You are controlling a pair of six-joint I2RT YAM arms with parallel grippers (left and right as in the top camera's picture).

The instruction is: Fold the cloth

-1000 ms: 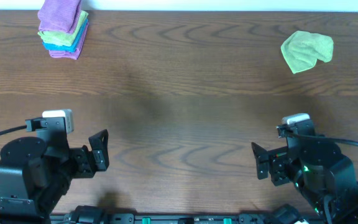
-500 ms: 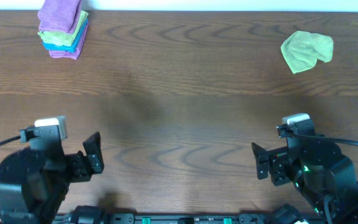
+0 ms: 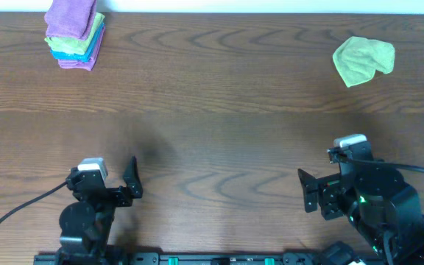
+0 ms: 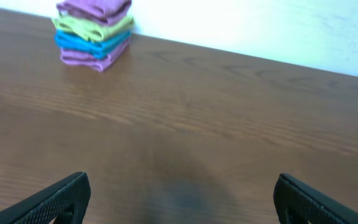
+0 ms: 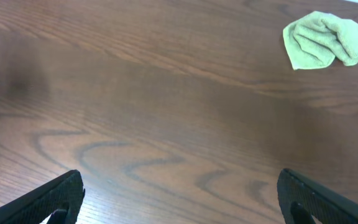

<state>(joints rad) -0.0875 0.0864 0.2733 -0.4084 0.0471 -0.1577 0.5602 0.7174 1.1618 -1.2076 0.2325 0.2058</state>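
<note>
The green cloth [image 3: 364, 60] lies crumpled in a soft, nubby lump at the far right of the wood-grain table [image 3: 219, 110]. A neat stack of folded cloths [image 3: 74, 33] sits far left, likely finished work. The left gripper [image 4: 179, 200] is moving down and the right gripper [image 5: 185, 200] waits at the near edge, fingers wide apart and empty, seemingly poised to reach.

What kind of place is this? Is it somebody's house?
Likely a robot practice bench, not a house. A left gripper and right gripper hang open over a wooden table, with a neat stack of folded cloths at one far corner and a crumpled green cloth at the other.
</note>
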